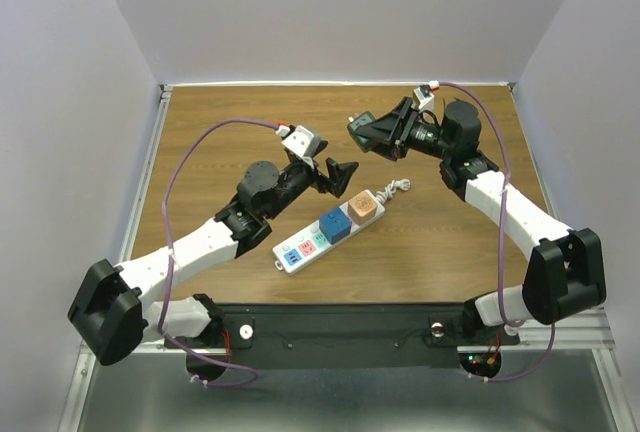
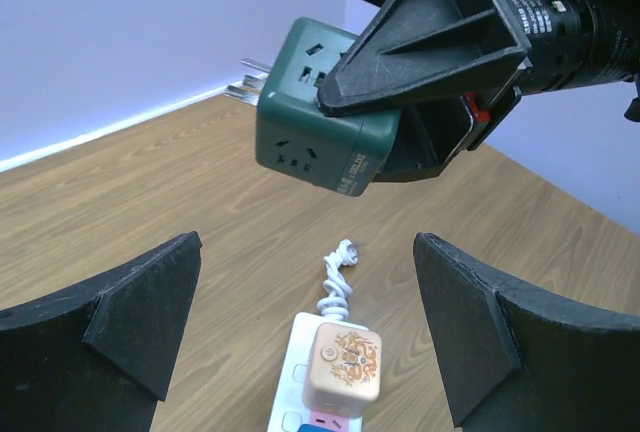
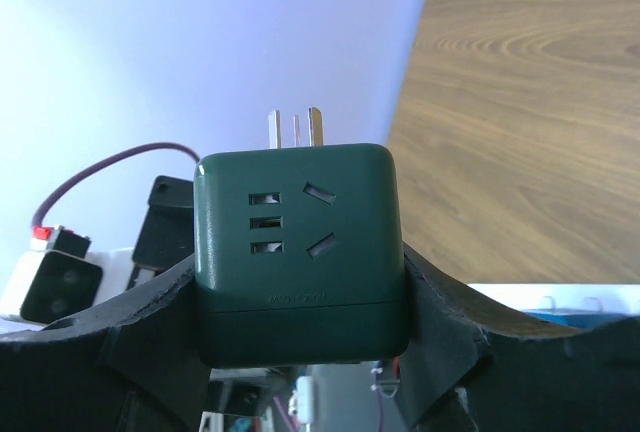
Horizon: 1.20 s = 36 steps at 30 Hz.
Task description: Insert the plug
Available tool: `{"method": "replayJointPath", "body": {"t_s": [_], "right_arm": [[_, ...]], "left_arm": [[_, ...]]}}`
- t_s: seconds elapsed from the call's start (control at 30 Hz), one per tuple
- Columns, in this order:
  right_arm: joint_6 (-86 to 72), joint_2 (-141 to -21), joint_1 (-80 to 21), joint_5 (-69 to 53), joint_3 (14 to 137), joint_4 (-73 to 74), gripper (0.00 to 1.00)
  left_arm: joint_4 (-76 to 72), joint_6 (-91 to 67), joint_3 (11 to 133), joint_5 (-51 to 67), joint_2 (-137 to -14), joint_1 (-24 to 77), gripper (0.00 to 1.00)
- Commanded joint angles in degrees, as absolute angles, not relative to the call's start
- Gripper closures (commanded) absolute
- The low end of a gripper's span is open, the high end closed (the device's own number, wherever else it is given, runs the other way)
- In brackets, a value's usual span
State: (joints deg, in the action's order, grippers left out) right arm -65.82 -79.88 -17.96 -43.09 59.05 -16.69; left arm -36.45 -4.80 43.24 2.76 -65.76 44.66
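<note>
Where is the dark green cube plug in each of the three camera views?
Top external: the green cube plug is at upper centre, held in the right pincer.
Left wrist: at upper centre, clamped from the right, with its prongs pointing left.
Right wrist: in the middle, between the black fingers, with its prongs pointing up.
Shared landmark: the wooden table shows in all three views.

The dark green plug cube (image 3: 300,252) is smooth matt plastic with bright metal prongs (image 3: 315,127), the surface (image 1: 430,242) matt wood-grain, the white power strip (image 2: 290,382) glossy plastic.
</note>
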Motion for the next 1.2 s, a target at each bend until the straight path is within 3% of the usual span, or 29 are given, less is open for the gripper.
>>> {"method": "replayJointPath", "body": {"t_s": [0.0, 0.9, 1.0, 1.03, 1.07, 1.17], "right_arm": [[-70.7, -78.1, -18.8, -46.1, 58.9, -25.5, 1.0], [-72.5, -77.6, -19.2, -49.3, 57.1, -27.1, 0.99], [-72.8, -77.6, -19.2, -49.5, 56.3, -27.2, 0.99], [-72.9, -77.6, -19.2, -49.7, 56.3, -27.2, 0.99], [-73.0, -77.8, -19.2, -50.0, 55.9, -27.2, 1.0], [-73.6, -77.8, -19.2, -50.2, 55.6, -27.6, 0.99]], "left_arm": [[-43.2, -3.5, 45.5, 1.6, -67.4, 46.1, 0.01], [-50.3, -1.4, 55.2, -0.3, -80.7, 47.2, 0.02], [-50.9, -1.1, 55.8, 1.9, -81.2, 47.1, 0.15], [-50.8, -1.1, 56.0, 2.5, -81.3, 47.2, 0.2], [-51.0, -1.0, 56.1, 3.5, -81.6, 47.2, 0.33], [-50.9, -0.8, 56.2, 5.0, -82.2, 47.2, 0.46]]}}
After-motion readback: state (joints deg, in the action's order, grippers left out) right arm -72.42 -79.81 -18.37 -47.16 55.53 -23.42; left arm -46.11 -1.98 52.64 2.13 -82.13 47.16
